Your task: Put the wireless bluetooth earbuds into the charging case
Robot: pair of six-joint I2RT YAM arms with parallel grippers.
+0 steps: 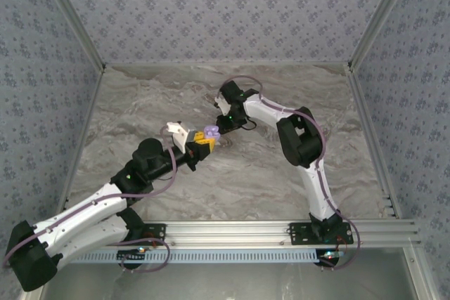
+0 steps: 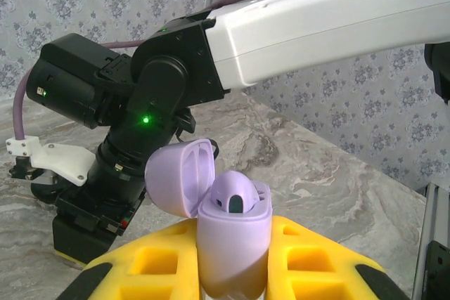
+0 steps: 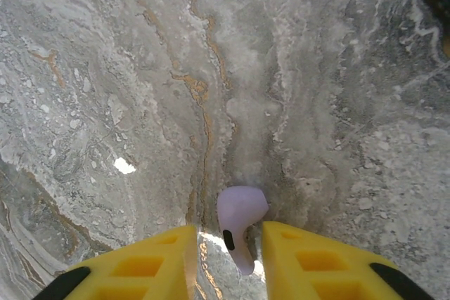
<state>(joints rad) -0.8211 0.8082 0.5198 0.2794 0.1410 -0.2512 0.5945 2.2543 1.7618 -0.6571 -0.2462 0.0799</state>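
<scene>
Where the charging case sits: the lavender charging case (image 2: 232,244) stands upright between the yellow fingers (image 2: 309,258) of the left claw (image 2: 232,230); from above it shows at that claw's tip (image 1: 210,133)
Left claw: closed snugly on the lower body of the charging case, one finger pressed to each side; no gap shows between finger and shell
Lid: the lid (image 2: 181,177) is swung open to the left of the charging case, still joined at its hinge, hollow side facing the body
Seated earbud: one lavender earbud (image 2: 235,191) sits in the top of the charging case, its rounded head poking above the rim
Right claw: the right claw (image 3: 228,233) has its yellow fingers slightly apart, a little wider than what lies between them; from above it stands just beyond the charging case
Loose earbud: a second lavender earbud (image 3: 241,210) lies between those fingers, stem close against the right one, bare table showing on its left; whether it is gripped or merely framed, I cannot tell
Marble table: the grey veined table (image 3: 105,68) lies below the charging case and behind the loose earbud
Right arm: the white and black right arm (image 2: 316,26) crosses behind the charging case
</scene>
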